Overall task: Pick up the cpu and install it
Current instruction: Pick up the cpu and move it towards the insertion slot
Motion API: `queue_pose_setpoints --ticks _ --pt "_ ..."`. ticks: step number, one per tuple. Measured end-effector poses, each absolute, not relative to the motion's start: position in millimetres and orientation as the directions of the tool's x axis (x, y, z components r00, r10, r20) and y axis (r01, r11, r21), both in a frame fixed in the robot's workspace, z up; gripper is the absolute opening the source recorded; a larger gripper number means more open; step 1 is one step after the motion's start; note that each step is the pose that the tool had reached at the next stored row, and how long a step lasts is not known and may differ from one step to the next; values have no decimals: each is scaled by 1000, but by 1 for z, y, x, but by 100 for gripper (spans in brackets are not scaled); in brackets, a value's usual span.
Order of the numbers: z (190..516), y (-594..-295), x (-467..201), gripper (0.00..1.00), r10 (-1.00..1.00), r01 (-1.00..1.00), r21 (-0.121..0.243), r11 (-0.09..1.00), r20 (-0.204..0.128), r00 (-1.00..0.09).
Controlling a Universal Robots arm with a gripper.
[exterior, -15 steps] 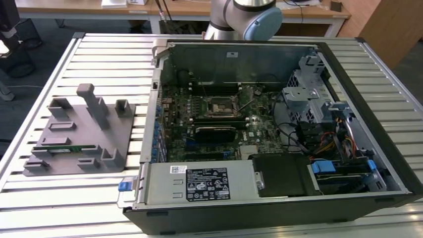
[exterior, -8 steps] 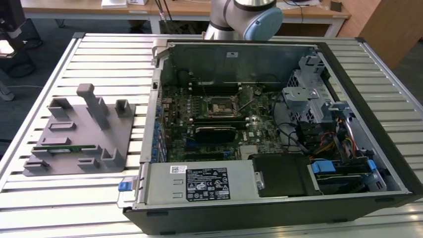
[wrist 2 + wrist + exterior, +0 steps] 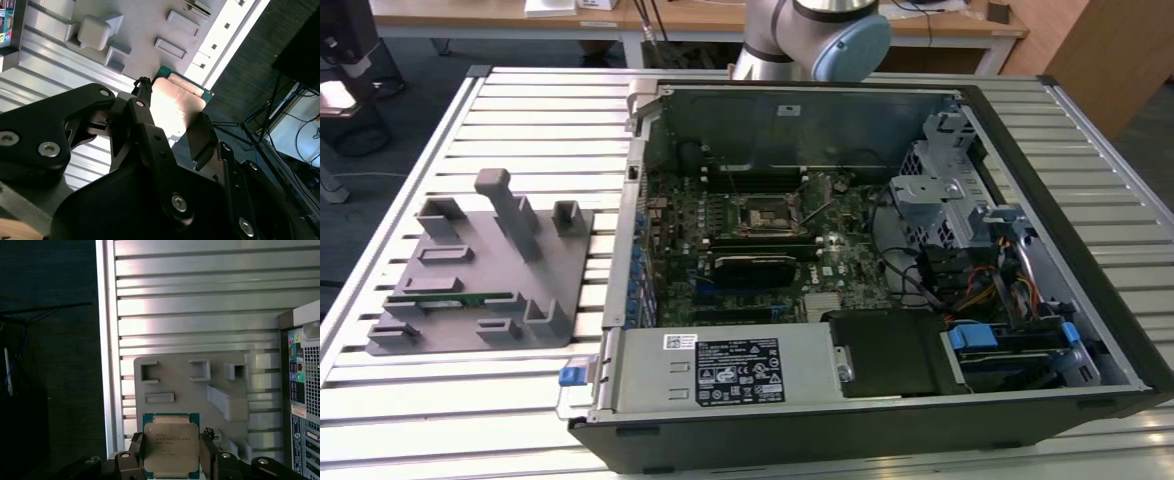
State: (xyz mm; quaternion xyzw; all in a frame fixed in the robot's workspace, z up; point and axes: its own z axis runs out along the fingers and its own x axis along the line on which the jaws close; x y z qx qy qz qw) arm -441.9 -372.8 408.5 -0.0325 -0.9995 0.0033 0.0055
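The cpu (image 3: 170, 449) is sitting flat between the fingers of the gripper (image 3: 171, 462), which is clamping it by two opposite edges. Its silver top plate is facing the camera in the first wrist view, and a coppery face is catching the glare in the second wrist view. The chip is slightly oblong, longer along the held edges than from finger to finger. The two free edges are lying clear of the fingers (image 3: 145, 120).

The chip is hanging in the air over the grey tray (image 3: 185, 390), clear of its pockets and blocks. This is on the side of the slatted table (image 3: 200, 300) nearest the long edge with the dark floor beyond.

The open computer case (image 3: 854, 250) is standing just beside the tray, on the exterior view's right, and its wall is showing in the first wrist view too. The square socket (image 3: 765, 212) is lying on the board inside, toward the case's back wall and well apart from the tray.
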Motion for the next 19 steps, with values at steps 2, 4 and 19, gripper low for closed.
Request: queue_pose_setpoints --ticks 2,4,19 --pt "409 -373 -441 53 65 65 -7 998 11 -998" --pt "409 -373 -440 53 65 65 -7 998 11 -998" --pt "409 -373 -433 53 65 65 -7 998 11 -998"
